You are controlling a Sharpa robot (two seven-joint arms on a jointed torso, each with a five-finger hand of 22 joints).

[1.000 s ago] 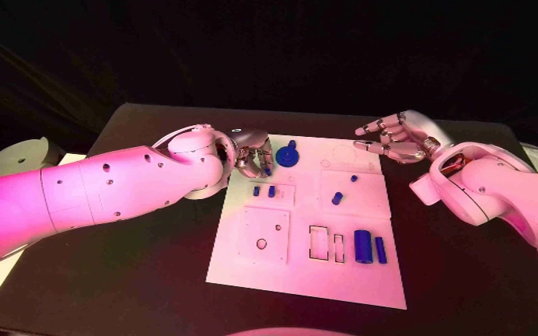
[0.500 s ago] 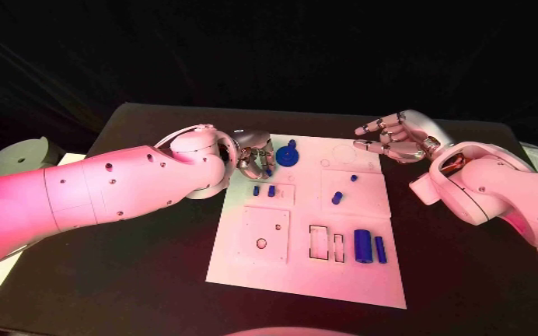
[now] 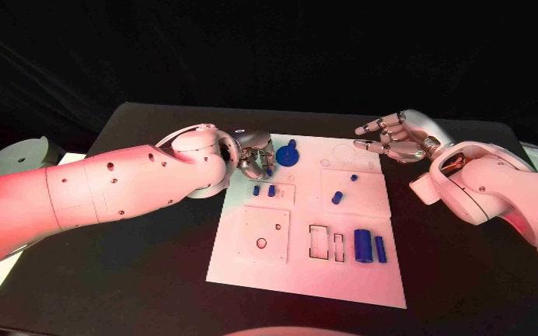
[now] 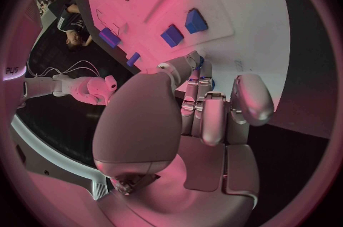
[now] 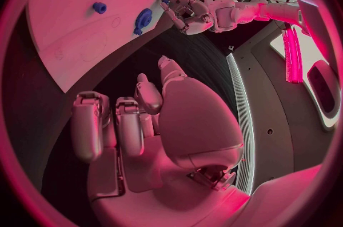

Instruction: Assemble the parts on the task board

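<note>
The white task board lies mid-table. A blue disc with a knob sits near its far left corner. My left hand hovers at the board's left edge with curled fingers beside the disc; whether it touches or grips the disc is unclear. A sliver of blue shows behind my left hand's fingertips. My right hand hangs off the board's far right corner, fingers apart and half bent, holding nothing. Two small blue pegs stand in a left plate. A thick blue cylinder lies near the front right.
Two more small blue pieces sit at mid-board, and a thin blue bar lies beside the cylinder. Two narrow slots and a square plate with a hole are at the front. A pale object stands off the table's left edge.
</note>
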